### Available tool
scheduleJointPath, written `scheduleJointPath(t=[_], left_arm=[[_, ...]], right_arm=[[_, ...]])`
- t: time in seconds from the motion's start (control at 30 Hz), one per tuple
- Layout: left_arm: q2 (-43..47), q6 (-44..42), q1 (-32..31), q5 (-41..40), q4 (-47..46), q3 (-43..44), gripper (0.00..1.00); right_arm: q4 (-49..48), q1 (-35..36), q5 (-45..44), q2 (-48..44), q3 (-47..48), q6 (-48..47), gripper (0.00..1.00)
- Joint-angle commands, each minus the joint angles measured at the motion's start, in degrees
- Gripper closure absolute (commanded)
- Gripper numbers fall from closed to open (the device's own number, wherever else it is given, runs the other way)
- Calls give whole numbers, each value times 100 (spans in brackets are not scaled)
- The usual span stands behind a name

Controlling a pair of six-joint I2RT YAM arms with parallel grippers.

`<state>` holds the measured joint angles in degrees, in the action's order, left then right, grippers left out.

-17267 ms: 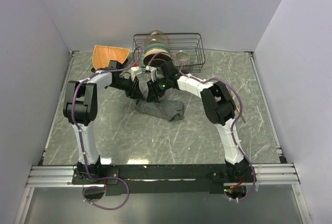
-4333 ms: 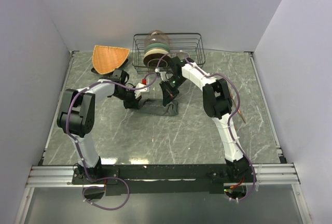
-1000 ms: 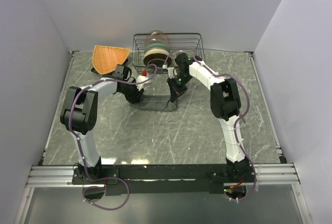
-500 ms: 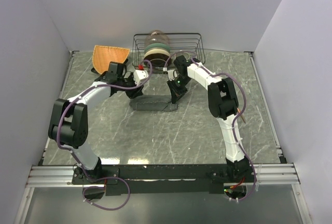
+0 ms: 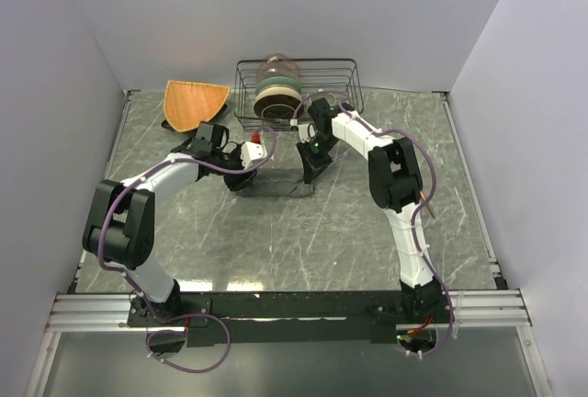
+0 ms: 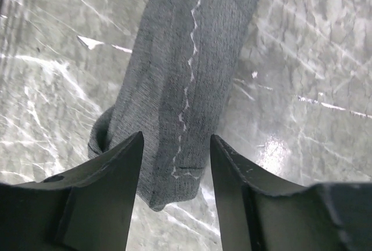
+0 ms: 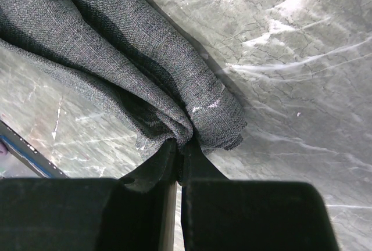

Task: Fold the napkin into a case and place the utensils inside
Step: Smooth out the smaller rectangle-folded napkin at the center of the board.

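— Jaws, then?
— The left jaws stood apart over one end of the napkin (image 6: 186,76); the right jaws pinched the other.
— Progress?
— Folded to a narrow strip just before the wire rack (image 5: 347,94). Utensils lay at the table's right; loading them remained.

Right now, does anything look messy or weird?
A little. The folded napkin lies as a narrow strip, but its end in the shut right tool is bunched and wrinkled, not flat. The left tool hangs open over the other end.
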<state>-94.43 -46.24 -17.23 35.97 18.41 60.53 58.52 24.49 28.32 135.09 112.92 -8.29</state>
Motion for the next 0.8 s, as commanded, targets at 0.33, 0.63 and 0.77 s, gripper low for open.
scheduleJointPath(t=[0.33,0.63,0.77], left_arm=[[-655,-913,-113,-336,206,512,43],[-849,-1063,-122,-301,268,820,76],[-892,-957,-131,-283,163,925,78]], right_arm=[[-359,-6,-423,158,-68,-23,100],[-429,-6,-423,106,-113,-32,100],[-473,3,-432,71,-113,-76,100]])
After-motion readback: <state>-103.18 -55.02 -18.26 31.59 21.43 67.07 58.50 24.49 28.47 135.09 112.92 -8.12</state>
